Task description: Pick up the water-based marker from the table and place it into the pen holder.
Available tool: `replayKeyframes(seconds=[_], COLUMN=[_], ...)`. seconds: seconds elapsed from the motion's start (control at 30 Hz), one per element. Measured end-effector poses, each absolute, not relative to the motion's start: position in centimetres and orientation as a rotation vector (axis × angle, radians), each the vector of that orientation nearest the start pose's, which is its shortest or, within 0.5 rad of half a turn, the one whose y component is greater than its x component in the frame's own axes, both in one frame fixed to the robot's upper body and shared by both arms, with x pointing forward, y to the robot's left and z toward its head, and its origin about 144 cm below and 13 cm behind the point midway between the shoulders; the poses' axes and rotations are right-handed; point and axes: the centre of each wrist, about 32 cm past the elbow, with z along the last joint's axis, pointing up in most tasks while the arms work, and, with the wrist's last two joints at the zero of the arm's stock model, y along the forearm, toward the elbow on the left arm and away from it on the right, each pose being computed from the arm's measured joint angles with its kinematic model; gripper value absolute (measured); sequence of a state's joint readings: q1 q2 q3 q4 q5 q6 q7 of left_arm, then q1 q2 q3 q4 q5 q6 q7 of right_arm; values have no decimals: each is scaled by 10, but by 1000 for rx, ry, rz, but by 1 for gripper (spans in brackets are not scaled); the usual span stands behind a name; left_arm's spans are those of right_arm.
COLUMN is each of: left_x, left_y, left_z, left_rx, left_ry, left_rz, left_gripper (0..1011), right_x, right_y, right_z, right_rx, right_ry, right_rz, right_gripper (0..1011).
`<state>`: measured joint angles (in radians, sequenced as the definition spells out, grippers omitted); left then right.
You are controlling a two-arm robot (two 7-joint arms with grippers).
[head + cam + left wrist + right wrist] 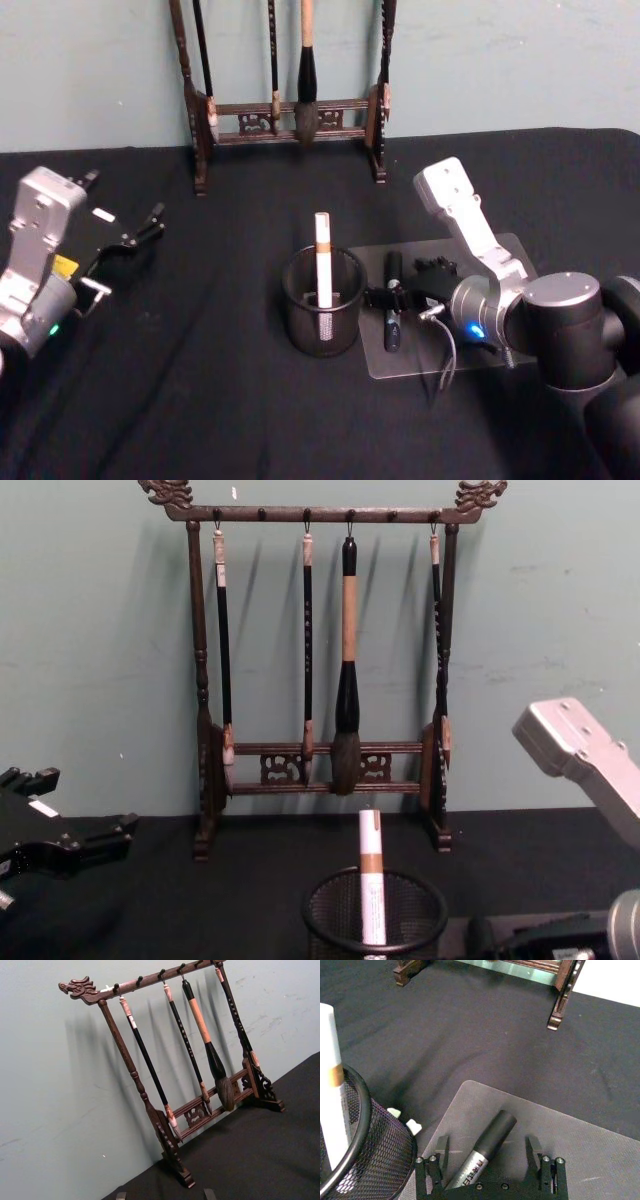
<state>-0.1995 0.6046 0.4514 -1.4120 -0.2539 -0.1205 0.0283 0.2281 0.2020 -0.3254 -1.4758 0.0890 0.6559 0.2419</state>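
Right wrist view: right gripper (487, 1146), fingers released, straddled the marker (497, 1127); skewed closing could roll it away. Left gripper (122, 252) sat open at nine o'clock.

The right arm reaches forward and inward with its wrist angled down. The right end effector (392, 298) sits low, its two fingers (441, 1151) spread wide apart. The left arm is held out at the left side, and the left end effector (118, 250) is raised and pointing forward with its fingers parted.
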Motion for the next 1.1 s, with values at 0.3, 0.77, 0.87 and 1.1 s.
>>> replayKeyframes(seconds=[0.3,0.77,0.87,1.1], left_x=[489,489,489,489], left_y=[310,310,310,310], left_z=[1140,1140,1140,1140], left_rx=[304,304,304,304], left_ry=[-285,-285,-285,-285], left_rz=[1248,1248,1248,1248], left_gripper=[1001,1001,1001,1001], right_x=[508,509,509,509], right_y=[-193,-192,-193,-193], right_z=[1171,1171,1171,1171], right_rx=[-570,-568,-567,-567], right_ry=[303,302,302,303], right_rz=[-1059,-1058,-1058,-1058], right_gripper=[1002,692,593,388])
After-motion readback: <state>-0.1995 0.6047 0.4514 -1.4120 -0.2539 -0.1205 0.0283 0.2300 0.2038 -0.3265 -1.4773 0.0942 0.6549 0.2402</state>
